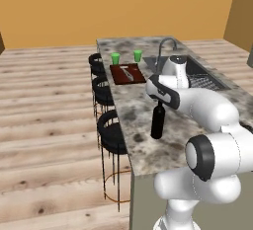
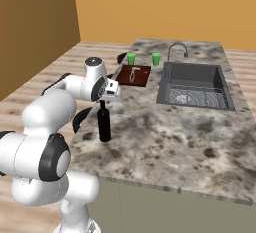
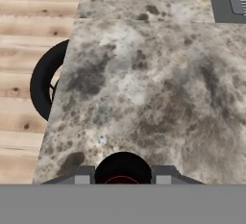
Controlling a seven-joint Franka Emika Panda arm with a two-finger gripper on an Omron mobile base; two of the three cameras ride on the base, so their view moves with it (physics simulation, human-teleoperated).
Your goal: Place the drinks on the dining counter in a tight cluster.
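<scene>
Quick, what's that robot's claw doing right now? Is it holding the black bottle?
Gripper: right over the top of the black wine bottle, which stands on the dining counter; whether it grips or has let go cannot be told.

Speckled stone, dark glass, pale wood

The bench (image 1: 136,113) top looks like polished grey-brown marble, mottled and smooth. Under the hand (image 1: 159,103), the wine bottle (image 1: 157,123) is glossy black. Ahead lie a dull grey metal sink (image 2: 192,83) and a reddish wooden board (image 2: 135,75); the floor (image 1: 49,125) is matt pale planks.
</scene>
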